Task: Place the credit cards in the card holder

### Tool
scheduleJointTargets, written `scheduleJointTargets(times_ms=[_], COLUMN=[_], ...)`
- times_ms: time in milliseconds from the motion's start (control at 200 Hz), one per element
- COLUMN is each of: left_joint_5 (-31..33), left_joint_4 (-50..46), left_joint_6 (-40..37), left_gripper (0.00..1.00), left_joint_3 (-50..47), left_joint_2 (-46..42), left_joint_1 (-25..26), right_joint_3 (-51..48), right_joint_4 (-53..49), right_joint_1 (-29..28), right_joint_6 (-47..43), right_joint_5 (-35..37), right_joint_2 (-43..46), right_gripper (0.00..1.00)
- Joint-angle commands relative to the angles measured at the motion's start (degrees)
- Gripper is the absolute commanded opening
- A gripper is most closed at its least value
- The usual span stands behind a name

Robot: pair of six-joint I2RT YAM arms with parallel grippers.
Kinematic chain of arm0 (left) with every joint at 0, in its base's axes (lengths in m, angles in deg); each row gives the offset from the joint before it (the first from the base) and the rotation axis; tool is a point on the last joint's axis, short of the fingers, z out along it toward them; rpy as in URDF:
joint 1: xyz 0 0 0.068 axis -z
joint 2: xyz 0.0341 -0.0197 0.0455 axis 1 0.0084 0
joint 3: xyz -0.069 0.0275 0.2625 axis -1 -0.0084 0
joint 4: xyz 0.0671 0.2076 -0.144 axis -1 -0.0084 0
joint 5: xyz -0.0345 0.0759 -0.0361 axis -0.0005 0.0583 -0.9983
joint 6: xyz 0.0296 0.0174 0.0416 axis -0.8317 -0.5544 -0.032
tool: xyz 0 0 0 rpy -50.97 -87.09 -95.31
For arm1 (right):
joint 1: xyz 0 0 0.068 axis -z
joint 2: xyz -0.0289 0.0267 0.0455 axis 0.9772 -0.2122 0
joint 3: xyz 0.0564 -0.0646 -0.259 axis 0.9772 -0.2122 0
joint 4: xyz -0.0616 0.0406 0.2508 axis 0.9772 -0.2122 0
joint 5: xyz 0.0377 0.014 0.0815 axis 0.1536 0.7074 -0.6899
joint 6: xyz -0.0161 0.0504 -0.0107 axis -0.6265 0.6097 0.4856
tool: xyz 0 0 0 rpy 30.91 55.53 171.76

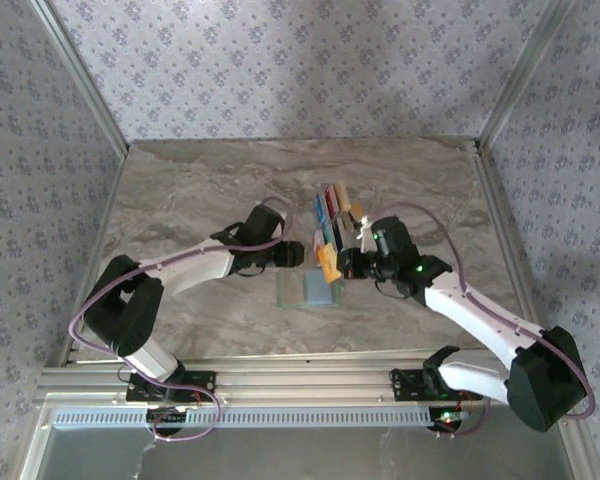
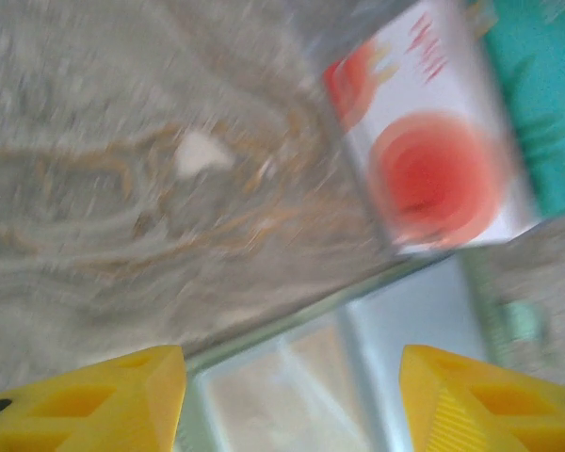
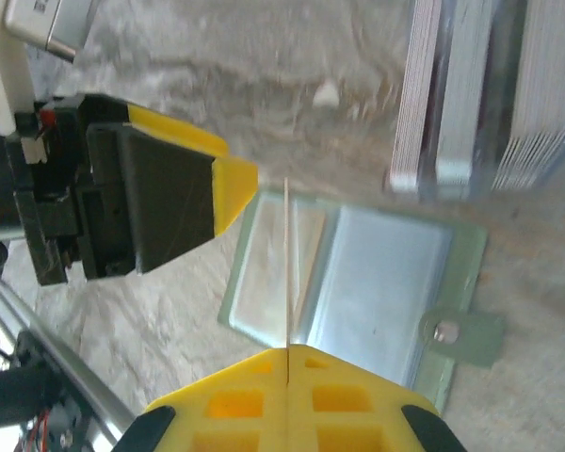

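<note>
The pale green card holder [image 1: 302, 292] lies open and flat on the marble table, between the two arms. My right gripper [image 1: 332, 268] is shut on an orange-yellow credit card [image 1: 326, 260], held on edge just above the holder. In the right wrist view that card [image 3: 286, 254] shows as a thin line running out from the gripper [image 3: 288, 353] over the holder's left pocket [image 3: 264, 273]. My left gripper [image 1: 298, 254] hangs open at the holder's far left edge; its yellow fingertips [image 2: 122, 395] straddle the holder [image 2: 358, 367]. A white-and-red card [image 2: 433, 160] and a teal card [image 2: 546, 113] lie beyond.
The other credit cards [image 1: 332, 212] lie in a row just behind the holder, seen as edge-on stacks [image 3: 471, 94] from the right wrist. The holder's snap tab [image 3: 461, 334] sticks out to its right. Metal frame rails [image 1: 280, 380] run along the near table edge.
</note>
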Motion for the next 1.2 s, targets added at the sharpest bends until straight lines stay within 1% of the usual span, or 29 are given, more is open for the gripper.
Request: scheduleJointTargets(times_ms=[0, 150, 325, 460, 780, 999, 1194], left_joint_5=[7.77, 10.41, 11.45, 11.71, 11.68, 11.46, 11.03], left_joint_4=[1.44, 1.70, 2.45, 3.13, 4.67, 5.34, 5.83], left_joint_6=[-0.68, 0.26, 0.95, 1.26, 1.58, 1.85, 2.18], left_gripper=[0.62, 0.61, 0.58, 0.54, 0.45, 0.43, 0.40], left_joint_3=[-2.06, -3.74, -5.48, -6.33, -8.56, -9.19, -9.57], left_joint_2=[-0.54, 0.14, 0.22, 0.97, 1.33, 1.53, 1.90], left_joint_1=[1.63, 3.95, 5.00, 5.50, 5.85, 6.01, 6.12], right_joint_3=[-2.65, -4.39, -2.70, -2.01, -1.10, 0.44, 0.76], right_joint_4=[7.62, 12.87, 13.66, 14.96, 14.89, 15.55, 15.57], right_joint_1=[-1.21, -1.23, -1.14, -1.22, -1.22, -1.24, -1.23], right_joint_6=[2.49, 4.30, 5.06, 5.59, 5.59, 6.10, 6.26], right_joint_5=[-3.73, -6.08, -6.61, -8.09, -8.77, -11.54, -11.72], right_joint_2=[-0.34, -4.24, -10.56, -14.52, -17.58, -21.59, -21.91], right_gripper=[0.00, 0.00, 0.00, 0.00, 0.00, 0.00, 0.00])
